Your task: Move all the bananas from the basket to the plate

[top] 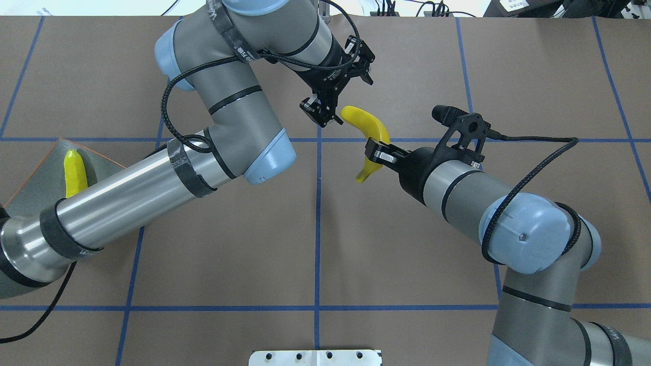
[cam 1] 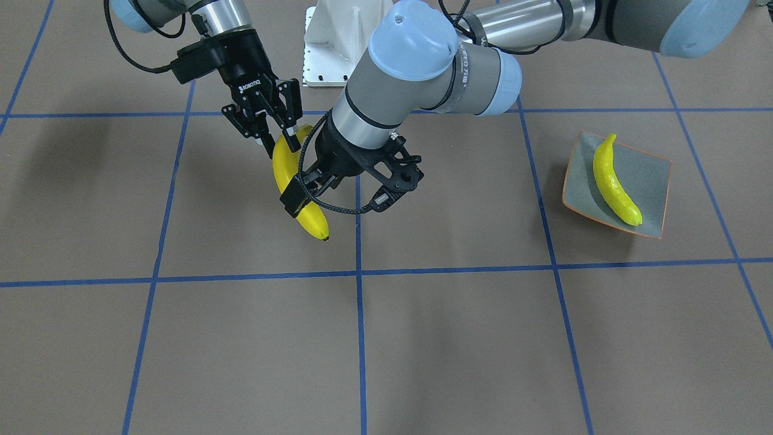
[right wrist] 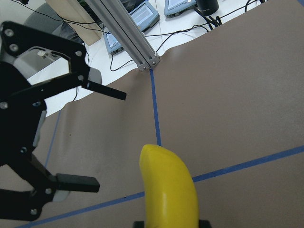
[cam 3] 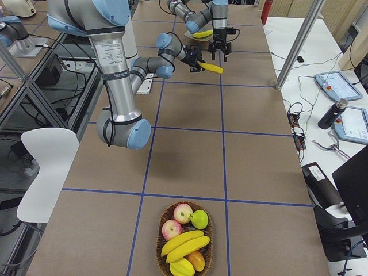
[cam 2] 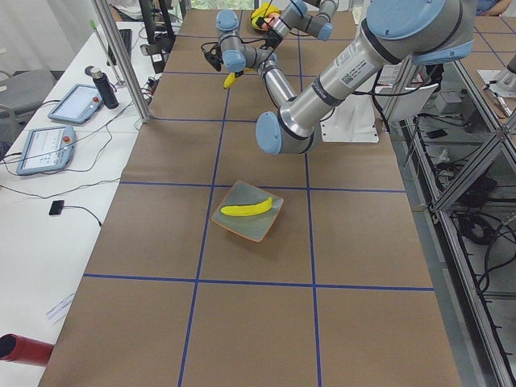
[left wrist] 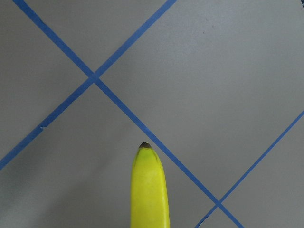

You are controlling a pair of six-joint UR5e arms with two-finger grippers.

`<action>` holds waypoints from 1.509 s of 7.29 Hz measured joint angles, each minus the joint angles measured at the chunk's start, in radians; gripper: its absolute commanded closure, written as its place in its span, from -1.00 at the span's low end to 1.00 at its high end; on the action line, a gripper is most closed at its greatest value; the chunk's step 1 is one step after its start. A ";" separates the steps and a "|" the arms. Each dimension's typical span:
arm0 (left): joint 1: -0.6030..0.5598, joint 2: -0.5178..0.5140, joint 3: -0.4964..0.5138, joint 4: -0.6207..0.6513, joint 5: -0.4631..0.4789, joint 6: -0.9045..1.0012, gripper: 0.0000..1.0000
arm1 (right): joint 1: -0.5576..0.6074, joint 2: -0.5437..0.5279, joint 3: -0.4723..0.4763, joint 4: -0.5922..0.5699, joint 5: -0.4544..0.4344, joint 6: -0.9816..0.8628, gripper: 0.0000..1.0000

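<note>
Yellow and shiny, the banana [top: 368,124] you are moving hangs in the air over the middle of the desk [cam 1: 483,338]. Your right fingers [top: 384,154] are closed tight on the half nearer the robot. Its long way runs away from the robot. The free end pokes toward your left fingers [right wrist: 78,182], which are spread wide with nothing in them. That end sits just at their mouth, not inside yet, I think. The left arm is the one near the plate [cam 1: 649,181], where another banana [cam 1: 613,181] already lies. Two more bananas [cam 3: 184,244] sit in the basket [cam 3: 159,244], far off on the right.
</note>
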 measured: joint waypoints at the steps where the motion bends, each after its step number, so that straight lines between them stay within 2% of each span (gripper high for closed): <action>1: 0.004 0.000 0.001 0.000 -0.001 -0.002 -0.82 | 0.000 0.009 0.000 0.000 -0.002 -0.003 1.00; 6: 0.019 0.003 0.002 -0.001 -0.007 -0.003 -0.68 | -0.001 0.029 -0.002 0.000 -0.018 -0.003 1.00; 7: 0.021 0.004 0.002 -0.001 -0.008 -0.001 -0.45 | -0.001 0.030 -0.002 0.000 -0.018 -0.003 1.00; 8: 0.022 0.005 0.002 -0.001 -0.008 0.001 -0.09 | -0.001 0.031 -0.002 0.001 -0.019 -0.003 1.00; 9: 0.022 0.006 0.001 -0.003 -0.010 0.001 0.99 | -0.001 0.031 -0.001 0.001 -0.020 -0.003 1.00; 10: 0.022 0.008 0.000 -0.008 -0.012 0.001 1.00 | -0.001 0.032 0.000 0.002 -0.020 -0.003 1.00; 11: 0.023 0.011 0.000 -0.014 -0.014 0.002 1.00 | -0.001 0.033 0.000 0.002 -0.020 -0.003 -0.65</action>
